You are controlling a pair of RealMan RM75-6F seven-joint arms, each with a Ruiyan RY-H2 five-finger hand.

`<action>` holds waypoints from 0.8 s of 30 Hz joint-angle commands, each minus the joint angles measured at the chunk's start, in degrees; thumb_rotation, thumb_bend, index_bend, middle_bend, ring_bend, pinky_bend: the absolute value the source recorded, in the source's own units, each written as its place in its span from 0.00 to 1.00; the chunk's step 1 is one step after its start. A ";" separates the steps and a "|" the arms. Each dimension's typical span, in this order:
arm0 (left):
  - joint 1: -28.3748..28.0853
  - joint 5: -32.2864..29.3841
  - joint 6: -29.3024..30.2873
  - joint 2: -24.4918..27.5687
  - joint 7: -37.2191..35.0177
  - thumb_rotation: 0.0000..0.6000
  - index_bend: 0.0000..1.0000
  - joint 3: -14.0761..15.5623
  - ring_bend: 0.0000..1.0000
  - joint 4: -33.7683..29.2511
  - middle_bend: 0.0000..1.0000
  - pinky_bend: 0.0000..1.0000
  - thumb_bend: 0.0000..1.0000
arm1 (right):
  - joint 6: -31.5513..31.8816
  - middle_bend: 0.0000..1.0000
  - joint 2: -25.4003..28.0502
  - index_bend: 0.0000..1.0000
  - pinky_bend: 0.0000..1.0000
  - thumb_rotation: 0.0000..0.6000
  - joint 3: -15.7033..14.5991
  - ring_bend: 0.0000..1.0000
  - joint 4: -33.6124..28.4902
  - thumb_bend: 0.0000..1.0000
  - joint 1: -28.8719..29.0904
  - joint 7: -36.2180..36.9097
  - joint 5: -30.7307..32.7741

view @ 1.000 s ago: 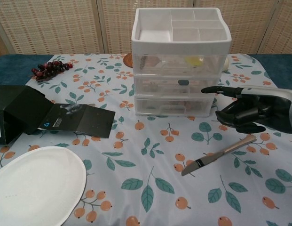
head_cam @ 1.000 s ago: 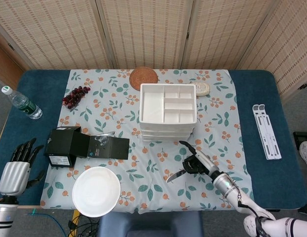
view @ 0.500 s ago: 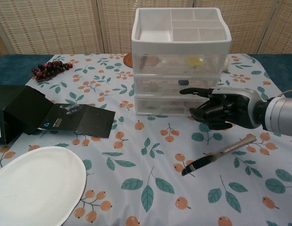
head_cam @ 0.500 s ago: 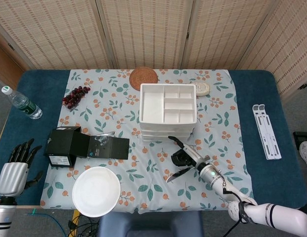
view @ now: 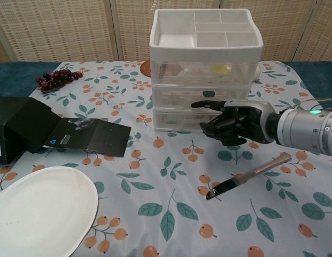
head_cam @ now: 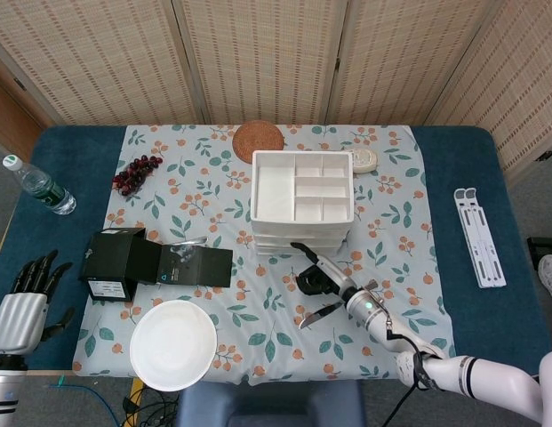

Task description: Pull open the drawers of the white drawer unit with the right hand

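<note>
The white drawer unit (head_cam: 302, 200) (view: 206, 69) stands at the table's middle, a compartment tray on top and three clear-fronted drawers below, all closed. My right hand (head_cam: 318, 277) (view: 230, 123) hovers just in front of the lower drawers, level with the bottom two fronts. Its fingers are curled in and one dark digit stretches left across the middle drawer front. It holds nothing; whether it touches the unit I cannot tell. My left hand (head_cam: 27, 298) hangs at the table's near left corner, fingers apart and empty.
A table knife (head_cam: 322, 313) (view: 248, 176) lies just below the right hand. A black box (head_cam: 116, 262) with its open flap, a white plate (head_cam: 172, 344), grapes (head_cam: 136, 173), a water bottle (head_cam: 40, 187), a woven coaster (head_cam: 259, 140) and a white stand (head_cam: 478, 236) surround the unit.
The right hand has moved left and toward the drawer unit, from beside its right corner to in front of the lower drawers. The left hand has hardly moved.
</note>
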 commanded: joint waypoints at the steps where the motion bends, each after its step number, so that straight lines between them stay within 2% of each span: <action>1: 0.05 0.04 0.09 0.04 -0.13 1.00 0.15 -0.01 0.04 0.09 0.00 0.07 0.30 | -0.56 0.83 -0.48 0.00 0.98 1.00 0.19 0.95 0.74 0.58 0.52 -0.31 0.33; 24: 0.34 -0.30 -0.03 0.40 -0.27 1.00 0.15 -0.04 0.04 0.31 0.00 0.07 0.30 | -2.76 0.84 -3.32 0.00 0.98 1.00 1.50 0.96 4.48 0.58 2.51 -0.73 0.32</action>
